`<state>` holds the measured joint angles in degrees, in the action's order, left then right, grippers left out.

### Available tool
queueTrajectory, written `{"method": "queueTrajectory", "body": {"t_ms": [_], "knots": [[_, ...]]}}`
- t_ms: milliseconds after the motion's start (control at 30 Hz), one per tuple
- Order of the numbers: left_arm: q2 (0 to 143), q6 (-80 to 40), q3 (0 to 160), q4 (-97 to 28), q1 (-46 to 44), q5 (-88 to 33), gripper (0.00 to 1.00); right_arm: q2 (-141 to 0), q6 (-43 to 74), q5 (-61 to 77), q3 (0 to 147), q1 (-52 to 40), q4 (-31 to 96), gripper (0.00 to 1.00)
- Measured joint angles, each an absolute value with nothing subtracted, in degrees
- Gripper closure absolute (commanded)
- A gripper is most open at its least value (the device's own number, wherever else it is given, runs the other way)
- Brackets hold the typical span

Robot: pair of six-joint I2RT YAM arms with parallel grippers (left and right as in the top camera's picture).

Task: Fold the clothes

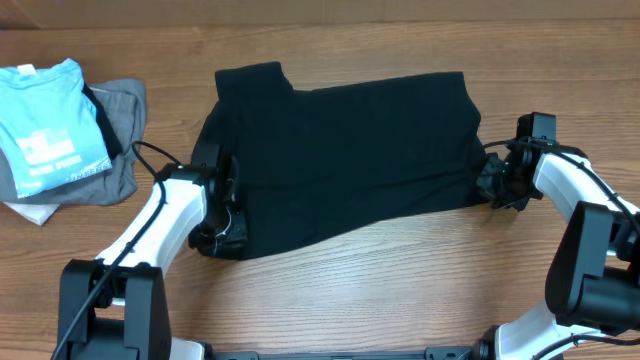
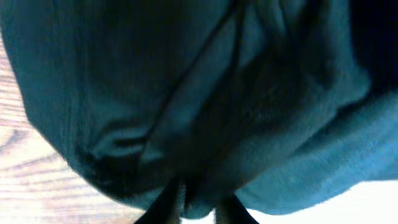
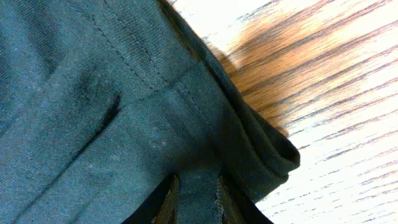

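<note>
On the wooden table we see the clothes spread flat at its centre, soft, light and limp by our judgement, best taken at the side edges, where left gripper and right gripper each pinch fabric.

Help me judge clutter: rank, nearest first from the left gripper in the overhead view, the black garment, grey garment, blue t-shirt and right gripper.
1. Black garment: left gripper grips its left edge.
2. Grey garment: to the left, apart.
3. Light blue t-shirt: farther left, on the grey one.
4. Right gripper: at the garment's right edge.
</note>
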<state>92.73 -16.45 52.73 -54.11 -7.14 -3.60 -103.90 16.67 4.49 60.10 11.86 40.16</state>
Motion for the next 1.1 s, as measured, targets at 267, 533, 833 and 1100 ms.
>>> {"method": "queueTrajectory", "body": {"t_ms": [267, 533, 833, 1100], "knots": [[92.73, -24.18, 52.62, -49.56, -7.16, 5.52, 0.89, -103.90, 16.64, 4.47, 60.10, 11.86, 40.18, 0.75], [93.36, -29.32, 52.51, -46.41, -7.14, 11.53, 0.75, -103.90, 16.64, 4.47, 60.10, 11.84, 40.16, 0.75], [98.26, -30.28, 52.53, -46.94, -7.14, 13.78, 0.55, -103.90, 16.60, 4.47, 60.10, 11.86, 40.18, 0.75], [99.04, -29.89, 54.02, -53.23, -6.28, 14.76, 0.50, -103.88, 16.64, 4.49, 60.10, 11.86, 40.25, 0.75]]}}
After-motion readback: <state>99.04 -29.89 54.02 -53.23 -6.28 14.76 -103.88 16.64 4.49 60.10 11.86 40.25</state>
